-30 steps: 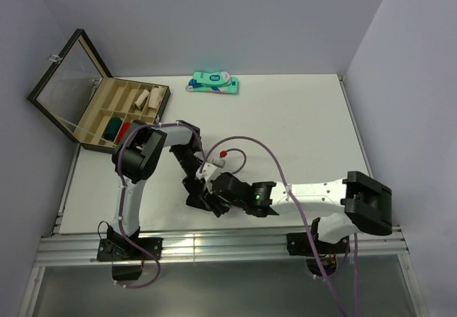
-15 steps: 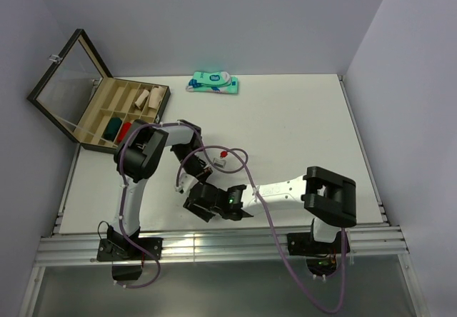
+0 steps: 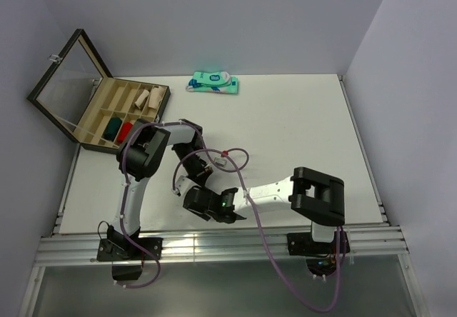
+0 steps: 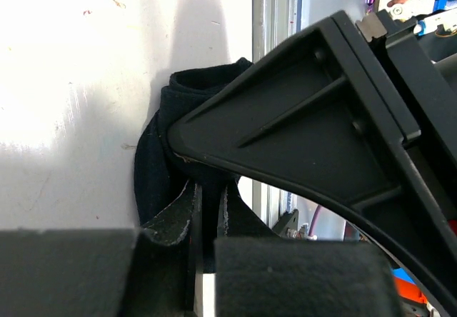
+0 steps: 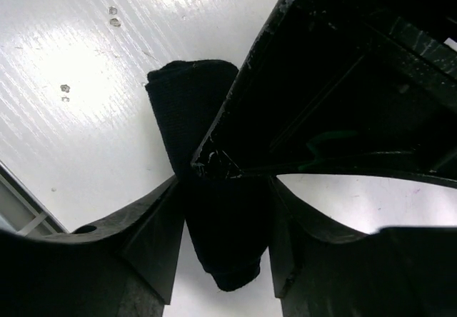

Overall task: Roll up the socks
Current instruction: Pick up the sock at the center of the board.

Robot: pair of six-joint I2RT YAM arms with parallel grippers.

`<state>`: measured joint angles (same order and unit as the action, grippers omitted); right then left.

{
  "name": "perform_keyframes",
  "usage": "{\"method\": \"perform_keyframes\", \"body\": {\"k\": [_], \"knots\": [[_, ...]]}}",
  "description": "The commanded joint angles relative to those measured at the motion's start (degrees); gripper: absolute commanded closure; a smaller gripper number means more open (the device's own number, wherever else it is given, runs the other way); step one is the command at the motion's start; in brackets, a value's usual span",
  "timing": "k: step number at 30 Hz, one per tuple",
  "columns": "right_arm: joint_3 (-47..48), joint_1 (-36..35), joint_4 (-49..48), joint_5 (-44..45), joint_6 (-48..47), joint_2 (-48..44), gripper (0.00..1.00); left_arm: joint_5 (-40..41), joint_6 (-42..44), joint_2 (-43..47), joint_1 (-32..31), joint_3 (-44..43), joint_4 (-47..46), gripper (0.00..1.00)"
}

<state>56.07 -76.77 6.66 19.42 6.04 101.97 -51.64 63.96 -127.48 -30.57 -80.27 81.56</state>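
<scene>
White table [image 3: 300, 131] under pale walls [image 3: 214, 17] carries everything. The socks [image 5: 189, 103] lie near its near edge, left of centre, as one dark bundle with a folded end showing past the fingers; we cannot tell one sock from the other in it. The right gripper [image 5: 223, 188] straddles the bundle with a finger on each side, still closing and not yet clamped on the fabric; the left gripper [image 4: 208, 188] meets it from the far side, its fingers nearly together with a dark strip of fabric pinched between them.

From above, the two grippers cross over the socks and hide nearly all of them; in each wrist view the other gripper's black body fills much of the picture and covers part of the bundle. A purple cable [image 3: 235, 161] loops over the table just beyond the grippers; a metal rail [image 3: 214, 244] runs along the near edge, just beside them.

Well apart, at the far left corner, a box [image 3: 161, 106] stands with its lid [image 3: 64, 81] tilted back; its compartments hold beige rolls [image 3: 146, 99], a red roll [image 3: 125, 130] and a teal roll [image 3: 112, 126]. A packet [image 3: 213, 83] lies at the far edge, clear of both arms.
</scene>
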Motion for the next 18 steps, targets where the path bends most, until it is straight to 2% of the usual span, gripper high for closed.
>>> {"method": "perform_keyframes", "body": {"k": [1,3,4,6,10,14,15,16,18], "knots": [[1.0,-0.5,3.1,2.4,0.8,2.5,0.50,4.4,2.0,-1.2,-0.1,-0.5,-3.1,0.91],[1.0,-0.5,3.1,2.8,0.9,3.1,0.56,4.2,1.9,-0.9,-0.1,-0.4,-3.1,0.90],[0.9,-0.5,3.0,2.9,1.2,3.6,0.65,4.1,1.6,-0.8,-0.2,-0.4,-3.1,0.88],[0.9,-0.6,3.1,3.1,1.6,4.0,0.75,4.0,1.3,-0.8,-0.1,-0.4,-3.1,0.85],[0.9,-0.6,3.4,3.8,2.0,4.7,0.89,3.6,-0.1,0.3,0.2,-1.1,-3.6,0.79],[1.4,-0.5,4.2,4.5,3.0,5.8,1.00,2.4,-4.6,3.3,2.4,-2.5,-7.7,0.72],[1.2,-0.5,3.9,4.4,3.3,5.7,1.00,2.2,-6.6,4.9,3.2,-2.8,-9.9,0.72],[1.1,-0.6,3.9,4.5,3.7,5.8,1.00,2.1,-12.3,5.7,5.0,-3.0,-14.5,0.71],[1.1,-0.4,4.1,4.9,4.5,6.0,1.00,0.8,-13.9,6.7,7.1,-3.8,-15.6,0.69]]}}
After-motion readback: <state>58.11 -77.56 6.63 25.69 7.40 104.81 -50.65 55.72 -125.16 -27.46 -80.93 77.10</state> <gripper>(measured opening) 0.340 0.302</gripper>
